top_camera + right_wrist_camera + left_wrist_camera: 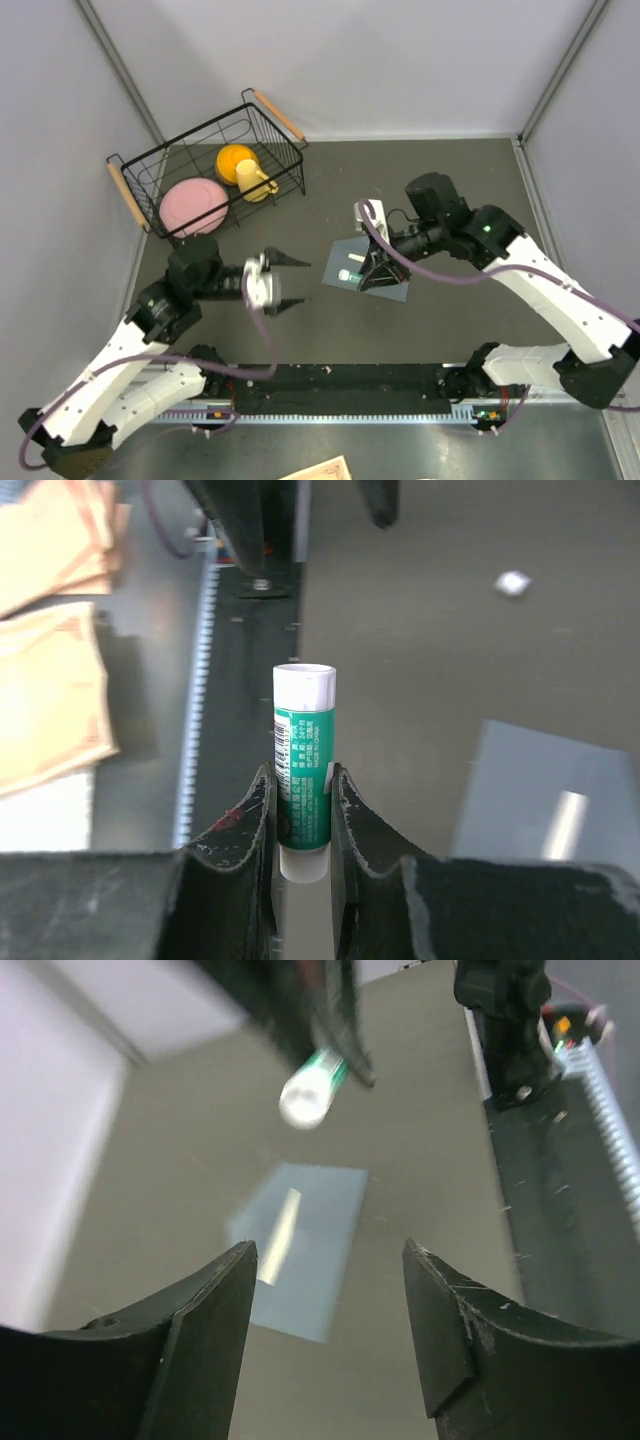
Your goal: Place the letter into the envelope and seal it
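The blue-grey envelope (343, 260) lies flat on the dark table, right of centre; it also shows in the left wrist view (305, 1250) and the right wrist view (540, 790). My right gripper (368, 270) hovers over it, shut on a white-and-green glue stick (303, 760), whose white end points left. The stick also shows in the top view (350, 273) and the left wrist view (312, 1088). My left gripper (297, 283) is open and empty, a little left of the envelope, pointing at it (330, 1260). The letter is not in view.
A black wire basket (150, 160) at the back left holds a pink plate (193, 205) and a yellow cup (245, 170). Tan sheets (50, 700) lie beyond the front rail (330, 380). A small white piece (512, 582) lies on the table.
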`<state>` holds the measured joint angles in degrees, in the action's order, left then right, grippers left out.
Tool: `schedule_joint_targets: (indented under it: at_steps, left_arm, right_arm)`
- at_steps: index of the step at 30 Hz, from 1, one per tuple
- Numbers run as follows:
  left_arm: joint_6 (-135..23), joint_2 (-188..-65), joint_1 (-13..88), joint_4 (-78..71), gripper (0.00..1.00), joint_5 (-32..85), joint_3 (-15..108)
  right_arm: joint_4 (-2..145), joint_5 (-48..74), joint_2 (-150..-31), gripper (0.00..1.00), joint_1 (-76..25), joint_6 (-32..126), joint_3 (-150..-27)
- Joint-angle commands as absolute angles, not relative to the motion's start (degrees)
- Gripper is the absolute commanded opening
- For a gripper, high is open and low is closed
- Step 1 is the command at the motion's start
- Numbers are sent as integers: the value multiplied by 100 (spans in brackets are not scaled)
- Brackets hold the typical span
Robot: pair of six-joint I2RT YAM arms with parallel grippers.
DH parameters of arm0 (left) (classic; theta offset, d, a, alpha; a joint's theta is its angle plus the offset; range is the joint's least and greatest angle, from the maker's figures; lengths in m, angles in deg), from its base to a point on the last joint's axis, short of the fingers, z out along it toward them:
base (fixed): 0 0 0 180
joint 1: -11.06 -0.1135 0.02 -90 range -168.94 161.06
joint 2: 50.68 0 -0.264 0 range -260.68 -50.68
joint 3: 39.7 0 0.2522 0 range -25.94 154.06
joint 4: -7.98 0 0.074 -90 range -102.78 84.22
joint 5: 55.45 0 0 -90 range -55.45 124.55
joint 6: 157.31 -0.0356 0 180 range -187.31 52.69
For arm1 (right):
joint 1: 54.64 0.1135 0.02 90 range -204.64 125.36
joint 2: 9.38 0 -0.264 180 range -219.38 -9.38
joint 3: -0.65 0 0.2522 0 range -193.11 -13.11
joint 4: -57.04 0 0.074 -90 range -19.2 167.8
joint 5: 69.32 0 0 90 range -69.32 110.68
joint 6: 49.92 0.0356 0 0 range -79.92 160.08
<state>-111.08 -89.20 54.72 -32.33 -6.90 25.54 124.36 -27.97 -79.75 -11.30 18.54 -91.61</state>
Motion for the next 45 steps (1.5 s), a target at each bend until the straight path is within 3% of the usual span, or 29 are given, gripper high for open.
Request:
schedule_joint_targets:
  at_steps: [1, 2, 5, 10, 17, 29, 43, 45]
  left_arm:
    - [-5780, -9672, 4046, -2271, 62, -1860, 2530]
    - [-4511, -9786, 3920, -1892, 62, -2001, 2434]
    - [-2618, -10042, 3813, -716, 64, -2021, 2258]
    - [-1258, -10226, 3831, -499, 66, -1397, 2275]
    - [-895, -10499, 3883, -517, 66, -1115, 2249]
    - [-719, -10894, 4261, -86, 60, -1106, 2222]
    - [-763, -11167, 4499, 20, 40, -983, 2328]
    - [-807, -11150, 4490, -15, 31, -974, 2328]
  right_arm:
    - [11819, -1301, -7478, 0, -1009, 880, -9266]
    - [11704, -785, -7416, 0, -929, 661, -9230]
    - [11265, 156, -7222, 0, -675, 344, -9054]
    - [11009, 1222, -7152, 0, -121, -253, -8817]
    - [11044, 1900, -7248, 0, 434, -562, -8685]
    - [11176, 1848, -7442, 0, 636, -615, -8799]
    - [11193, 1883, -7459, 0, 671, -571, -8782]
    - [11193, 1883, -7433, 0, 671, -545, -8764]
